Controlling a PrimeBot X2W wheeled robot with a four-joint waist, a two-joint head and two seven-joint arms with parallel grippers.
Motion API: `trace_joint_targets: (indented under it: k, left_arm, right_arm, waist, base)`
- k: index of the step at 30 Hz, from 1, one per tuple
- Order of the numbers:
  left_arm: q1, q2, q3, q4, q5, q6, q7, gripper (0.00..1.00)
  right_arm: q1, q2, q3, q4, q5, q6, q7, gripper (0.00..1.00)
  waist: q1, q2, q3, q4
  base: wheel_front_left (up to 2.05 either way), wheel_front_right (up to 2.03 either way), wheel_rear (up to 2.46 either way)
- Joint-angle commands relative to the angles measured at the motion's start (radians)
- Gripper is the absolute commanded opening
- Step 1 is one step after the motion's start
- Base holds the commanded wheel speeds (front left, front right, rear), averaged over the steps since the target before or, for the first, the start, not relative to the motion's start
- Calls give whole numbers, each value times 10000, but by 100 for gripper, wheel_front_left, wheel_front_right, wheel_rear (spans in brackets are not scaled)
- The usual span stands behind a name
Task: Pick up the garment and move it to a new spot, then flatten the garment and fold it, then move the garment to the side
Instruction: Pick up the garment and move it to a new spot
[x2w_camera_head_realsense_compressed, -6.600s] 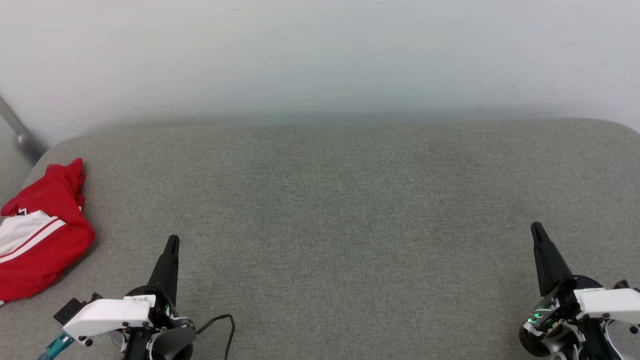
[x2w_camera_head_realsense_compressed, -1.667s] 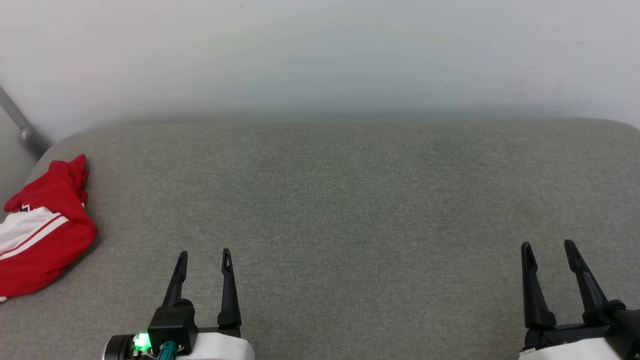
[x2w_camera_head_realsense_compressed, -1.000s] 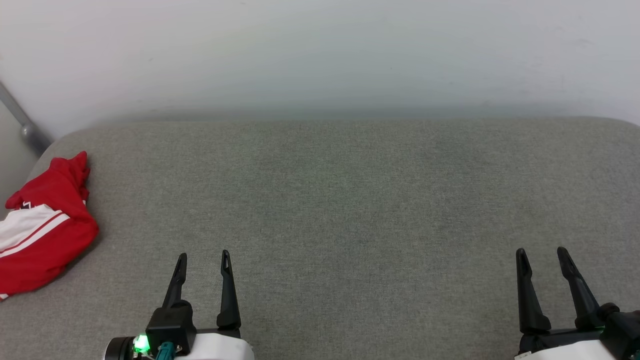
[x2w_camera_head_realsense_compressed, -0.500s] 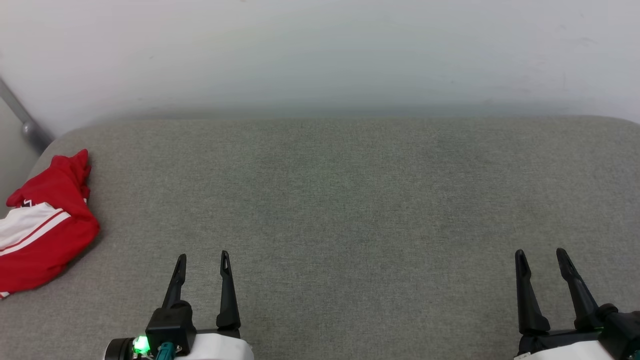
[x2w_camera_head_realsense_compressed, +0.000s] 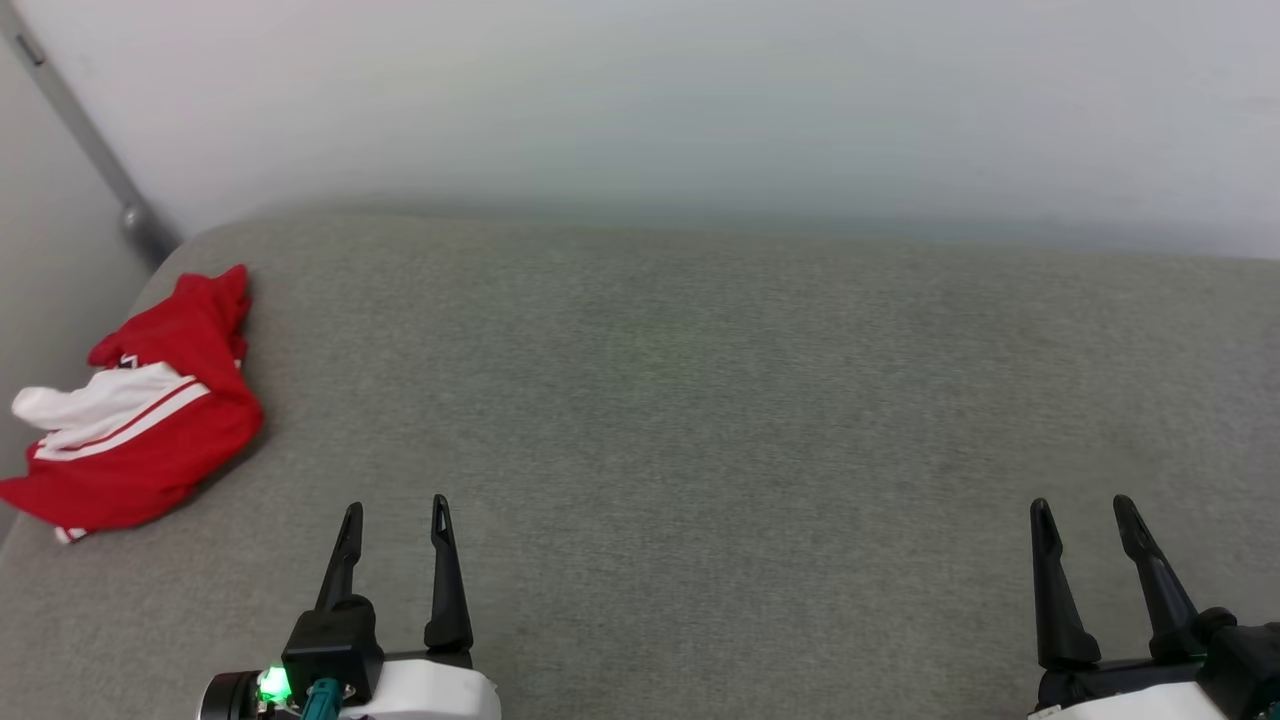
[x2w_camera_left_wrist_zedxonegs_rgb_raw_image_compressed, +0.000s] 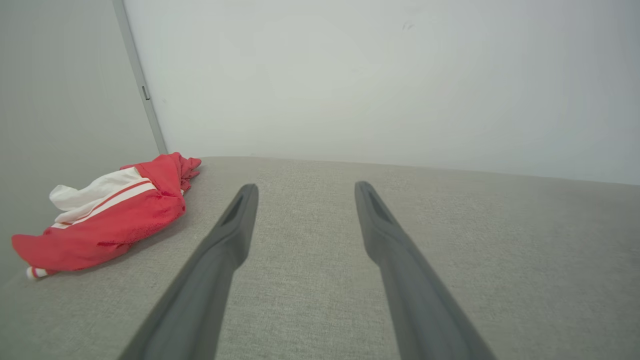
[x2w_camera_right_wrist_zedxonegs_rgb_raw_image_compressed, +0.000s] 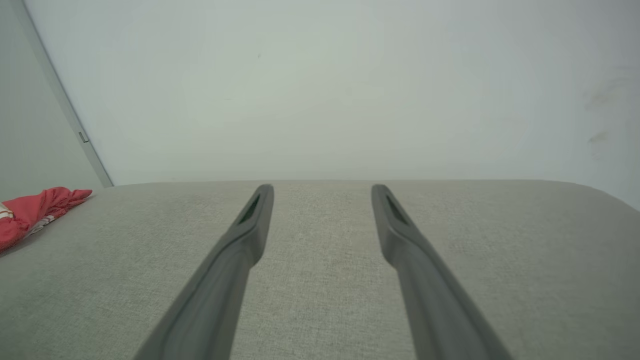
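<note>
The left tool (x2w_camera_head_realsense_compressed: 395, 505), two long dark tapering fingers at the lower left of the head view, stands with its fingers apart and nothing between them. The right tool (x2w_camera_head_realsense_compressed: 1081, 503), at the lower right, is the same: fingers apart and empty. Each finger looks smooth and hard, with a narrow slot near its tip.

Under both tools lies the grey woven-fabric surface (x2w_camera_head_realsense_compressed: 700, 400) with rounded corners. It looks padded and a little soft. Behind it is a plain pale wall (x2w_camera_head_realsense_compressed: 640, 100), and a thin grey metal strip (x2w_camera_head_realsense_compressed: 90, 150) runs down the upper left corner.

The crumpled red jersey garment with a white, red-striped sleeve (x2w_camera_head_realsense_compressed: 140, 430) lies as a loose heap at the left edge of the frame, close to the border of the surface and well apart from both tools. A small striped end of it reaches toward the border.

I think the main risks are these. A push from the side may slide the light cloth off the border. Because the heap is bunched, a pinch may take several layers, and then the garment will not open flat. Thin tips pressed too low may also catch the soft grey cover.
</note>
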Motion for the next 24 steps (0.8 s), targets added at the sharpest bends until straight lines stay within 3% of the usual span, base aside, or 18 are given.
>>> trace_joint_targets:
  k: [1,24]
  left_arm:
    - [-139,-8,47,-14,36,35,-28,100]
    - [-196,-10,222,-115,-338,319,-28,100]
  right_arm:
    - [52,9,27,-65,-62,-5,-20,100]
    - [-14,9,126,-245,-358,-3,-20,100]
  waist:
    - [0,0,78,403]
    - [0,0,307,3264]
  base:
    - [0,0,0]
    - [0,0,0]
